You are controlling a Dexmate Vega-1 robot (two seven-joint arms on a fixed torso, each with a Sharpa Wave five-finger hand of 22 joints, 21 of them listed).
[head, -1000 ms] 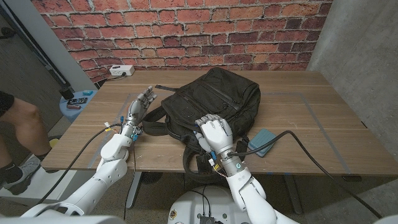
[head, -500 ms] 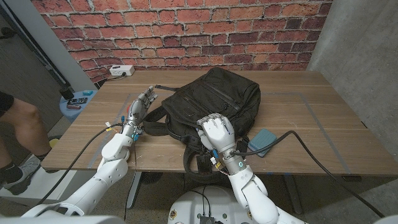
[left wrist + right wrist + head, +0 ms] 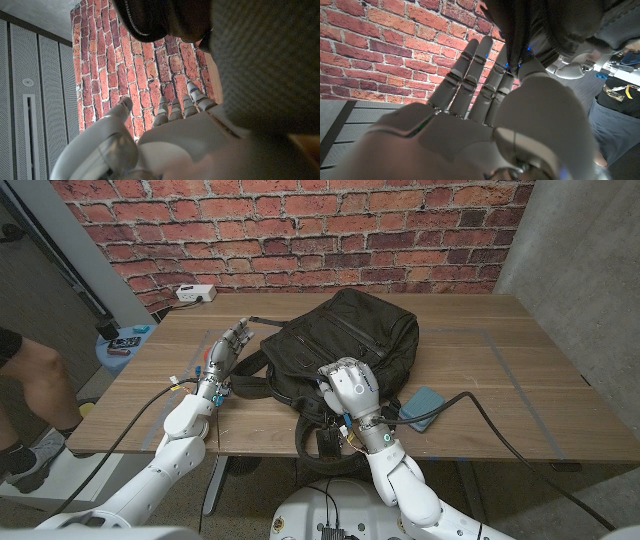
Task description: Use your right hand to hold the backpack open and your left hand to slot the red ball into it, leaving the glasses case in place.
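Head view shows the black backpack [image 3: 335,350] lying in the middle of the table [image 3: 500,380], soft and floppy; its near edge should be gripped firmly. Right hand [image 3: 349,388] rests on it, fingers curled. Left hand [image 3: 226,348] stands beside it, fingers loosely apart, empty. Glasses case [image 3: 420,407] lies near.

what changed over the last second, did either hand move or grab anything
The right hand edged a little further onto the near side of the black backpack and its fingers curled down over the fabric; whether it has actually gripped the bag cannot be told. The left hand, the backpack and the blue glasses case stayed where they were.
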